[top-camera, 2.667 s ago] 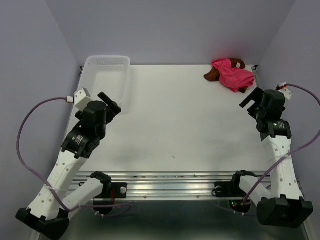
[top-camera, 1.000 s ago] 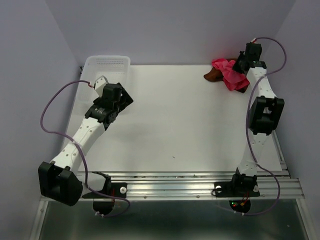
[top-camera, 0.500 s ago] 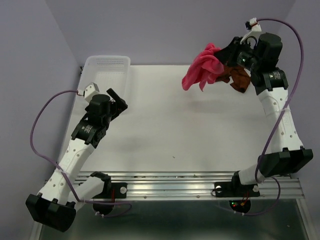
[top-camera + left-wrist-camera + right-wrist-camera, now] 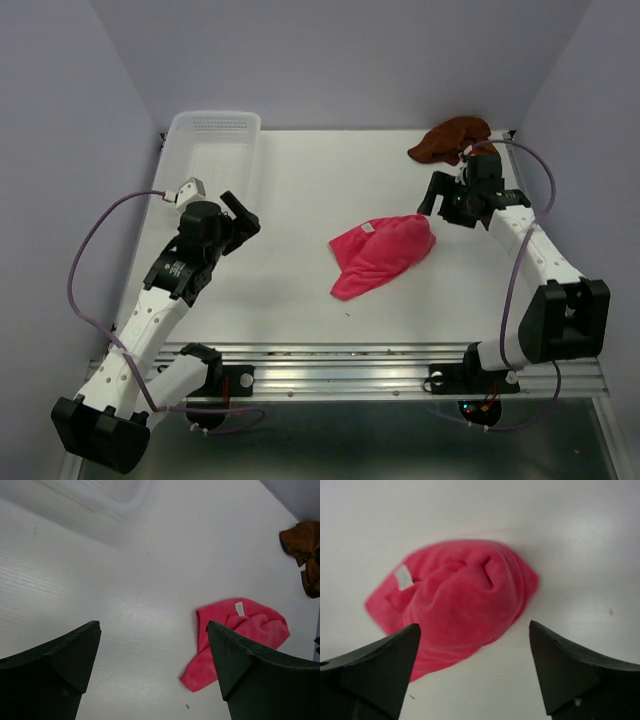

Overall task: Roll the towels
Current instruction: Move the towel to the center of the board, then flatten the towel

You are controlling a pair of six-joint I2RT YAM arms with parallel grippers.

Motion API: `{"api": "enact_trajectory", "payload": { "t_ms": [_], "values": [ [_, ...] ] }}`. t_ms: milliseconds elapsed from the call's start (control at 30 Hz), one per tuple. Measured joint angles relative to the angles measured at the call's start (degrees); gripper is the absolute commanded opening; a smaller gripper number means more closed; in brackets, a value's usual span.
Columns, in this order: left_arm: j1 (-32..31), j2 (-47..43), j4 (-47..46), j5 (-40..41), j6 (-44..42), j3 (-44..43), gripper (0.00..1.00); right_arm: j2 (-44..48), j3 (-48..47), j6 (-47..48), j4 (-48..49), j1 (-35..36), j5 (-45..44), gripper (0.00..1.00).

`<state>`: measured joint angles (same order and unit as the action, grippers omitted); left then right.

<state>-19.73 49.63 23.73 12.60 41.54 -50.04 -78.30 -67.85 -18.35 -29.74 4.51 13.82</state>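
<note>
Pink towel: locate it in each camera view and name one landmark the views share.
Top external: the pink towel lies crumpled on the table, right of centre.
Left wrist: lower right of the picture, partly hidden behind the near jaw.
Right wrist: centre of the picture, seen between the two jaws.
Shared landmark: the towel's small white tag.
</note>
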Motion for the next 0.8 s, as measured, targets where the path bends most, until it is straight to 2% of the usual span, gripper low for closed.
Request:
{"api": "enact_trajectory", "payload": {
  "t_ms": [100,200,300,433,567,633,767,800],
  "values": [
    [0.0,0.7,-1.9,-4.3,-1.4,2.3,0.99,-4.3,3.9,-0.7,-5.6,-0.1,-8.5,1.0],
    [-0.5,1.8,-4.6,-10.9,-3.3,6.8,0.99,-1.4,8.0,-1.0,-8.4,-0.2,-12.9,1.0],
    [-3.7,3.9,-6.5,-15.2,-4.1,11.2,0.99,7.1,11.4,-1.4,-8.0,-0.2,-13.0,1.0],
    [-13.4,8.5,-10.0,-17.7,-4.1,13.1,0.99,15.9,12.5,-1.5,-6.8,-0.2,-11.4,1.0],
    [-20.5,14.1,-15.2,-19.2,-4.1,13.0,0.97,15.6,13.3,-1.5,-6.2,-0.2,-10.9,1.0],
    [-22.8,18.4,-16.9,-19.4,-4.3,12.0,0.9,15.1,13.9,-1.6,-6.3,-0.2,-10.8,1.0],
    [-27.0,28.8,-19.2,-19.6,-5.5,7.8,0.87,14.2,14.7,-1.9,-6.2,-0.2,-10.8,1.0],
    [-27.8,30.9,-19.7,-19.6,-5.8,6.8,0.81,14.1,14.7,-2.0,-6.3,-0.2,-10.8,1.0]
  ]
}}
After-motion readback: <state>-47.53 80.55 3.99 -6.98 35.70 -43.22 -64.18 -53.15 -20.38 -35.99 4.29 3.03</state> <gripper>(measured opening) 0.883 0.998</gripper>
